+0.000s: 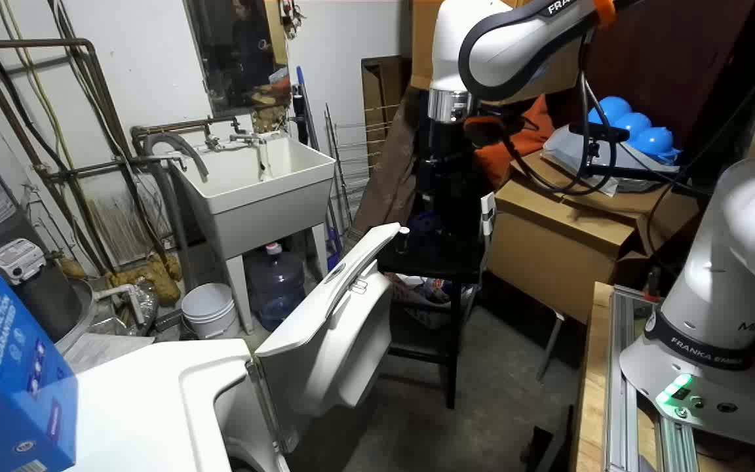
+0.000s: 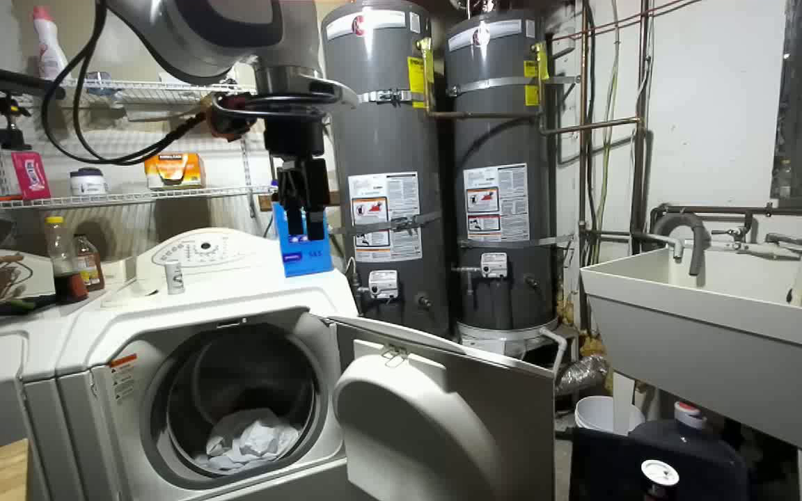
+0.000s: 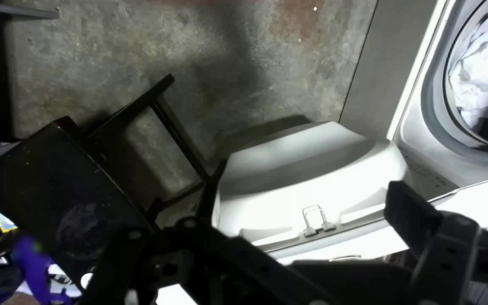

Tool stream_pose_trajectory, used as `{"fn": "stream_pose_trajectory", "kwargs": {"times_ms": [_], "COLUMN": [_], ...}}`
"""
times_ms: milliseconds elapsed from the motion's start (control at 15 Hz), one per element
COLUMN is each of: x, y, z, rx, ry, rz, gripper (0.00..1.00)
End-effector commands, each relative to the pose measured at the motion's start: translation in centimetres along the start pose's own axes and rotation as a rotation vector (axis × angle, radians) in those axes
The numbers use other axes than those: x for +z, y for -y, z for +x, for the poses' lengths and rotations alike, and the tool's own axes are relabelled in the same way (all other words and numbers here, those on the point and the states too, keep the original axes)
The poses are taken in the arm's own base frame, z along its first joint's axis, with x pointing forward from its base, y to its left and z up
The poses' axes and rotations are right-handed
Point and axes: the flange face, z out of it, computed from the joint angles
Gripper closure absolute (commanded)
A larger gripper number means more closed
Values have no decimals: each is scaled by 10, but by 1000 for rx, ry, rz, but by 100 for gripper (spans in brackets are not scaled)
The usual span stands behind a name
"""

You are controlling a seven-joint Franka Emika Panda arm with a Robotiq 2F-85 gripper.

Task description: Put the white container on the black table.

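Observation:
A small white cylindrical container point(image 2: 175, 277) stands upright on top of the white front-loading machine in an exterior view. The black table point(image 1: 440, 262) is beside the machine's open door; its dark square top also shows in the wrist view point(image 3: 53, 190) and in an exterior view point(image 2: 610, 459). A small item with a round white top point(image 1: 404, 231) stands on the table; its white top also shows in an exterior view point(image 2: 660, 472). My gripper point(image 3: 293, 207) is open and empty, fingers wide apart. It points down, high above the door and beside the table point(image 2: 305, 233).
The open white door point(image 1: 331, 321) juts out close to the table. A blue box point(image 1: 17, 373) stands on the machine. A utility sink point(image 1: 272, 190) and water heaters point(image 2: 387, 153) are nearby. Cardboard boxes point(image 1: 554, 236) stand behind the table. White cloth point(image 2: 251, 438) lies in the drum.

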Motion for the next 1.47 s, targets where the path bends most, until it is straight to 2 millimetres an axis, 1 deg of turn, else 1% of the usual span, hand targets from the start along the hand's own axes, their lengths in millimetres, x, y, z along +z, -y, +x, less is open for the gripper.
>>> {"fn": "stream_pose_trajectory", "kwargs": {"times_ms": [0,333,467,600,800,867,1067,1200,1267,1333,1400], "x": [0,0,-5,-12,-19,-21,-31,-36,-41,-45,-42], "y": [0,0,23,60,137,170,256,312,333,348,322], "z": [0,0,5,6,-15,-28,-64,-97,-107,-116,-117], "rx": [0,0,-90,-225,-393,-451,-634,-753,-807,-860,-785], "ry": [1,1,-43,-77,-107,-116,-138,-143,-144,-143,-156], "rz": [0,0,26,35,55,59,83,113,132,156,101], "gripper": [0,0,0,0,0,0,0,0,0,0,0]}}
